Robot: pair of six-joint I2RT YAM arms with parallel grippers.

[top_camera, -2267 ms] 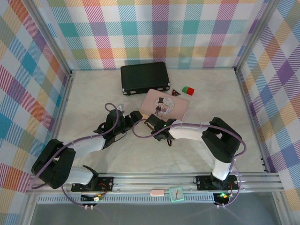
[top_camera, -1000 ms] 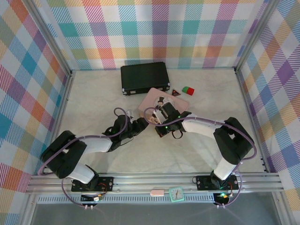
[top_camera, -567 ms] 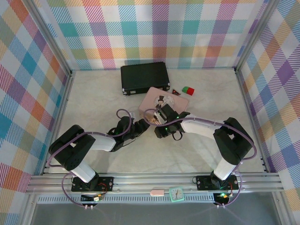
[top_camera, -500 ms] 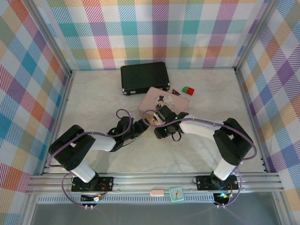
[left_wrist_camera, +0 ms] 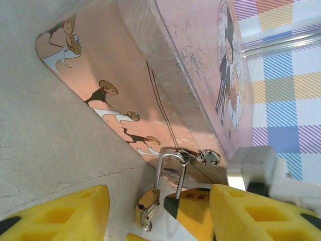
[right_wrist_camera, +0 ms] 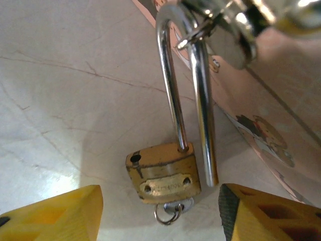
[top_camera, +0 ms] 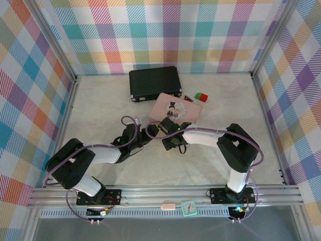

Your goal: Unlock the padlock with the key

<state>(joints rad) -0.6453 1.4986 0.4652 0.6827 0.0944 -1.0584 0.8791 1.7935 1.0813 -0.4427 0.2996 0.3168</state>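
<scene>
Padlock (right_wrist_camera: 163,175) | shackle (right_wrist_camera: 172,90) open, on clasp (right_wrist_camera: 239,34) | key (right_wrist_camera: 173,206) apparently inserted

black-and-white arms (top_camera: 200,134) trail purple cables (top_camera: 128,117), with yellow fingers (right_wrist_camera: 50,216).

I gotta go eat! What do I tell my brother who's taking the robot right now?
Left claw: open, holding nothing, next to the padlock.
Right claw: open, holding nothing; the padlock sits between its fingers, untouched.
Padlock: hooked through the clasp of the pink box. The key is in its bottom.
Done: one leg of the shackle is out of the body, so it looks unlocked.
Left: probably nothing, except maybe unhooking it from the clasp.
</scene>
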